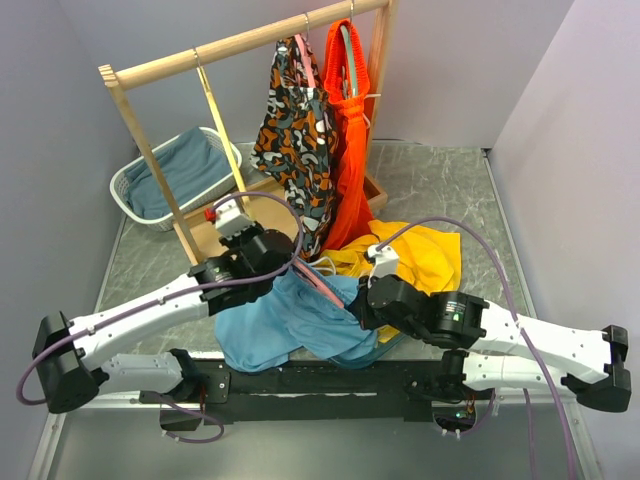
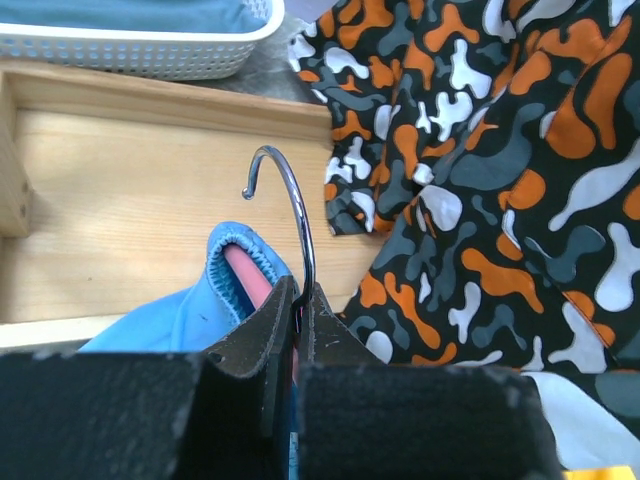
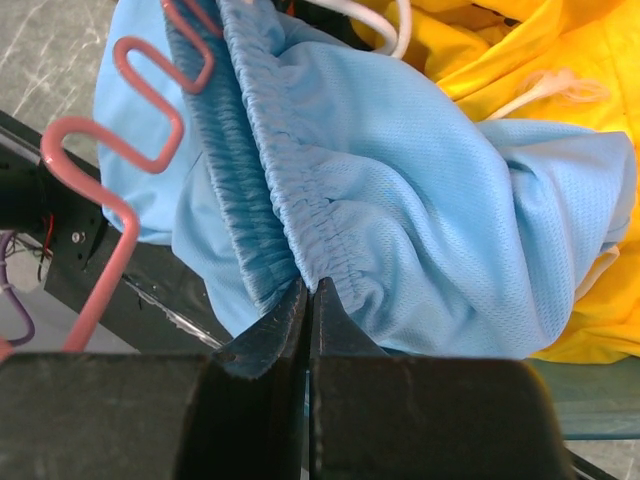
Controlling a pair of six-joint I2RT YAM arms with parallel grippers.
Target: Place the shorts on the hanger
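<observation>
Right wrist: right pincer tight on shorts waistband, hanger beside.

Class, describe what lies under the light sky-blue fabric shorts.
A crumpled yellow garment shows beneath the shorts; a thin pink hanger enters their waistband. Anything else beneath is covered.

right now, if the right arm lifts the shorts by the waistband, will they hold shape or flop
Probably floppy: the shorts lie in loose folds, bunched where the right gripper pinches them. Likely light, since the fabric looks thin and mesh-like. The gathered waistband should stretch rather than resist the hanger.
</observation>
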